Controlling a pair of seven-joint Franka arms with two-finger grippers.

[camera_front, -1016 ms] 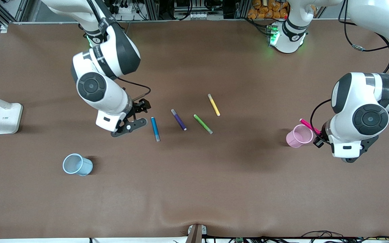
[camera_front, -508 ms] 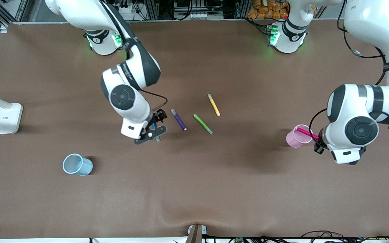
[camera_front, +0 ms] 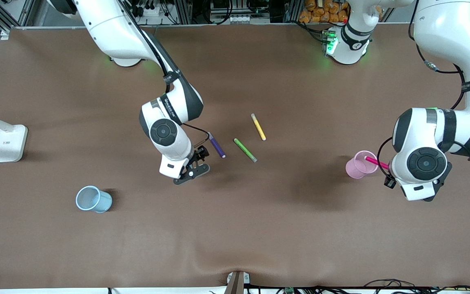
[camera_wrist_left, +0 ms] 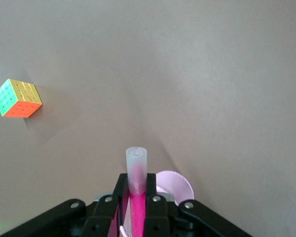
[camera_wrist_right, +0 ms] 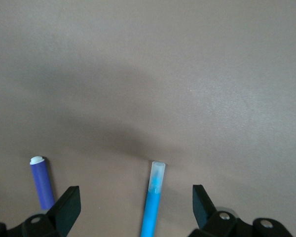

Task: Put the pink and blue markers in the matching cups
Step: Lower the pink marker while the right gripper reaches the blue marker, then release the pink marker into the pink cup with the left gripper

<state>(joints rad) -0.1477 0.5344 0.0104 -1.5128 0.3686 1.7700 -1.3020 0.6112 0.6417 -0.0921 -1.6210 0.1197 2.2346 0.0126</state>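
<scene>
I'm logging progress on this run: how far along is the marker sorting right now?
Nothing is finished yet. In hand: the left gripper holds the pink marker with its tip over the pink cup, not released. The right gripper is open, above the blue marker on the table, not gripping it. Left: drop the pink marker, then grasp the blue one and carry it to the blue cup.

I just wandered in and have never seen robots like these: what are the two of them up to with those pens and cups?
They are sorting markers by colour. The left gripper is shut on the pink marker, holding it tilted over the pink cup. The right gripper is open and is above the blue marker, which lies on the table beside the purple marker. The blue cup waits toward the right arm's end, nearer the front camera. A green marker and a yellow marker lie untouched.
</scene>
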